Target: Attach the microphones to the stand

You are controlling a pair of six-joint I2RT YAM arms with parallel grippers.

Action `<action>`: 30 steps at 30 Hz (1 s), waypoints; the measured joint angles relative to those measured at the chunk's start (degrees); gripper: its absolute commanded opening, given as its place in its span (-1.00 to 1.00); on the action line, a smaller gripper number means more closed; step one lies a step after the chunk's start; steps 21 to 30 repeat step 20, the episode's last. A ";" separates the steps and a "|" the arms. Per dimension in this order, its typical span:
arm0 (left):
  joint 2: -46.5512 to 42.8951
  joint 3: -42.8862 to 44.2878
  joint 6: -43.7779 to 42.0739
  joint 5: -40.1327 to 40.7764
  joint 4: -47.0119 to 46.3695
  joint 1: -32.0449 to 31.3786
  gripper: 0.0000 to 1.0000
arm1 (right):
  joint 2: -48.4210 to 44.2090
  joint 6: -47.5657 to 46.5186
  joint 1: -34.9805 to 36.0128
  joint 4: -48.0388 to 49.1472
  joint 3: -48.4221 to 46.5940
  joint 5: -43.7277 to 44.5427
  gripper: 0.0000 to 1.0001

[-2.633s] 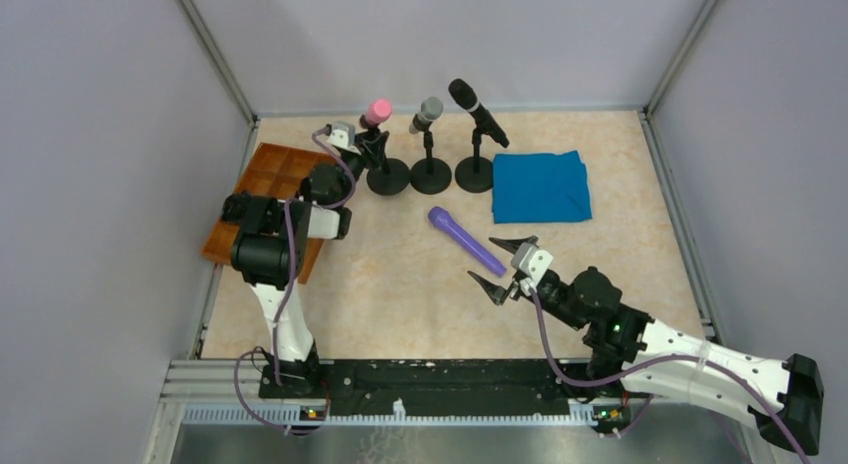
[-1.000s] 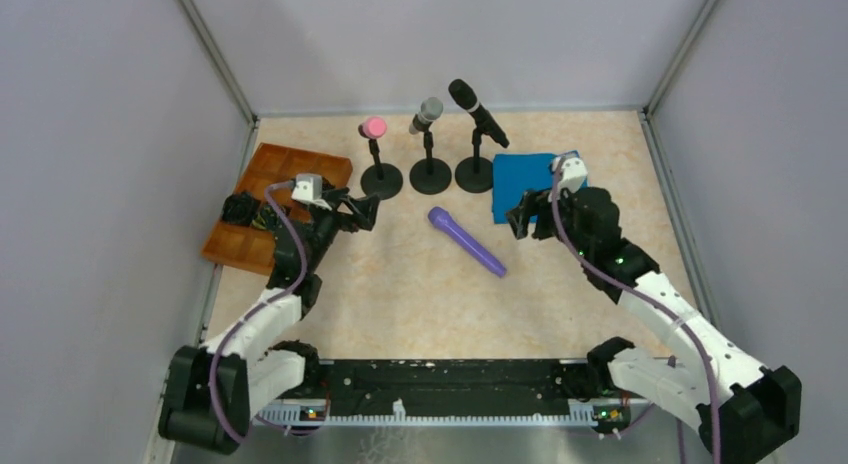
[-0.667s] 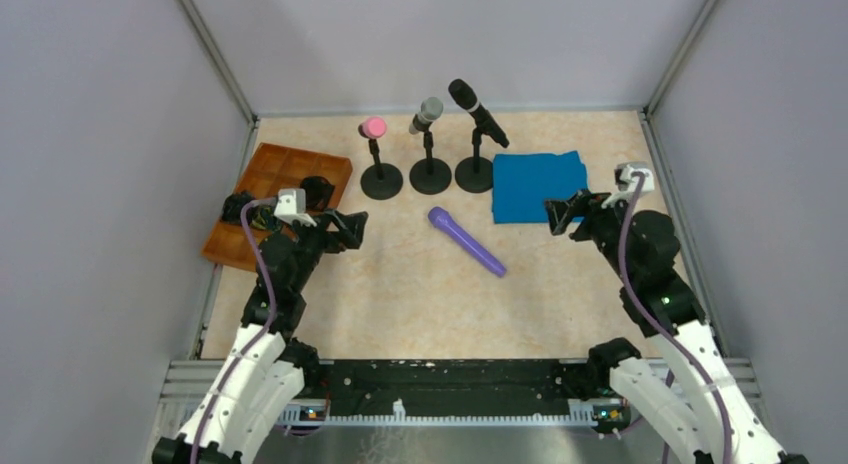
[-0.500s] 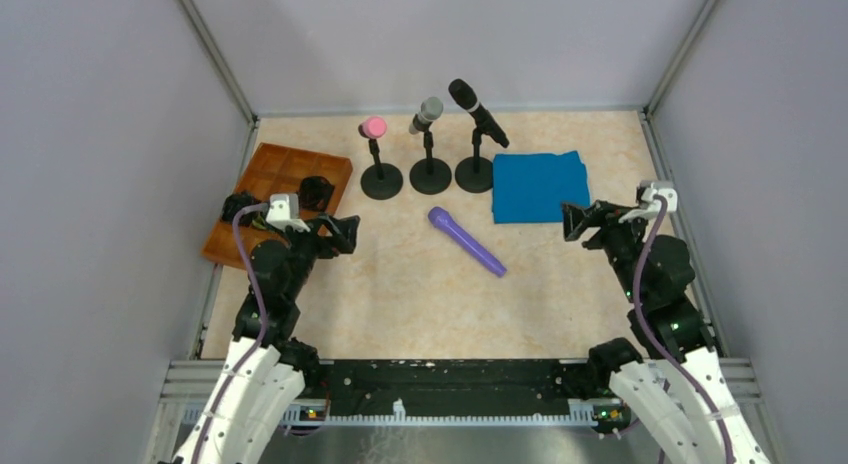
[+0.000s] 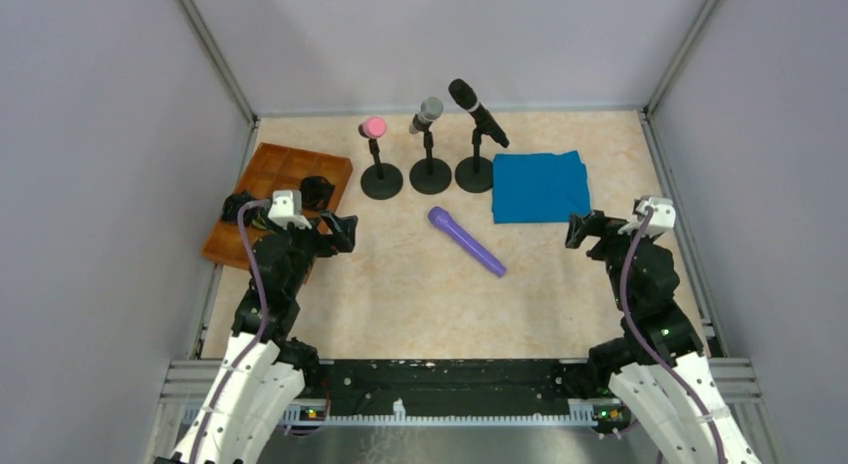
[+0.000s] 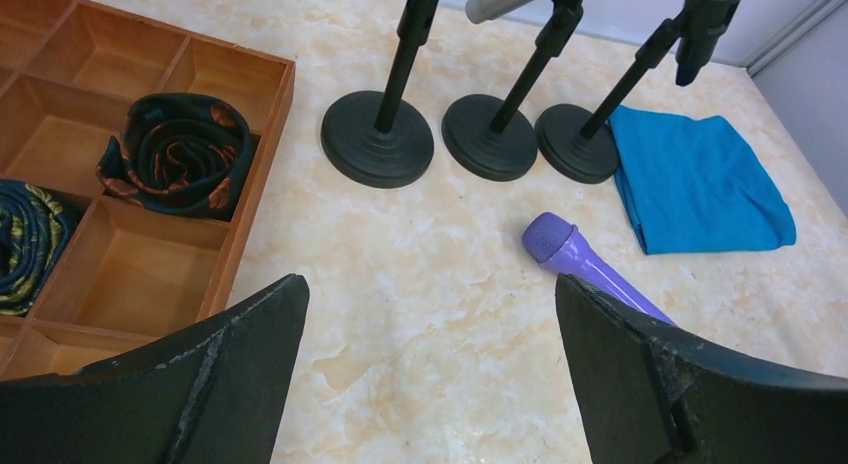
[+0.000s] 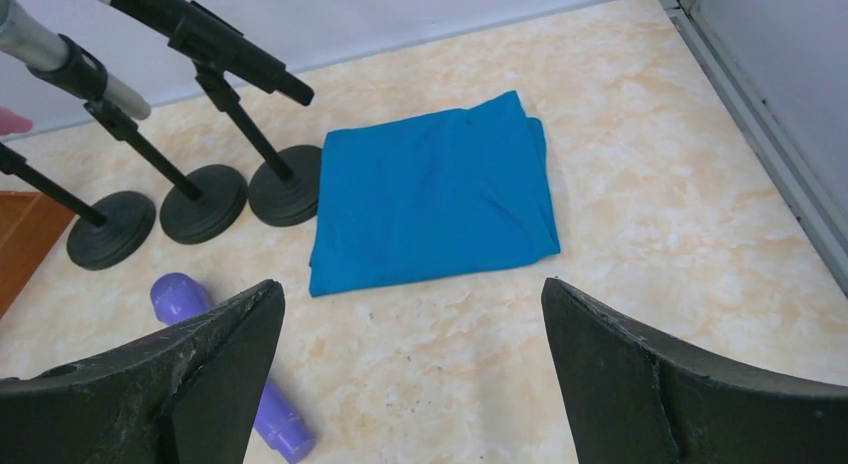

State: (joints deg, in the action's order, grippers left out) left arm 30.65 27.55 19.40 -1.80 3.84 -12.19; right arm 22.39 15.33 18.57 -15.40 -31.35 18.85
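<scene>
Three black stands line the back of the table, holding a pink microphone [image 5: 374, 127], a grey microphone [image 5: 427, 112] and a black microphone [image 5: 476, 109]. Their round bases [image 6: 378, 139] show in the left wrist view. A purple microphone [image 5: 466, 241] [image 6: 585, 269] [image 7: 180, 294] lies loose on the table in the middle, on no stand. My left gripper [image 5: 340, 231] [image 6: 430, 294] hangs open to its left, with nothing between the fingers. My right gripper [image 5: 585, 227] [image 7: 412, 294] is open and empty too, well to the right of it.
A folded blue cloth [image 5: 540, 186] [image 7: 435, 194] lies right of the stands. A wooden compartment tray [image 5: 275, 174] [image 6: 140, 274] sits at the left, with a rolled tie [image 6: 180, 154] in one compartment. Grey walls close in the table on three sides.
The left arm has drawn back toward the near edge and leftward, the right one has moved rightward, away from the purple microphone. The right gripper's jaws have spread wider. The purple microphone has stayed put.
</scene>
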 measured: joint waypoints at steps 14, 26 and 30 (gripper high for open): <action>-0.87 0.11 0.02 0.02 -0.35 0.00 0.98 | -3.19 -3.28 0.00 2.03 3.48 1.92 0.98; -0.87 0.11 0.37 0.24 -0.35 0.00 0.98 | -3.17 -4.59 0.00 3.39 4.00 1.33 0.98; -0.87 0.11 0.37 0.24 -0.35 0.00 0.98 | -3.17 -4.59 0.00 3.39 4.00 1.33 0.98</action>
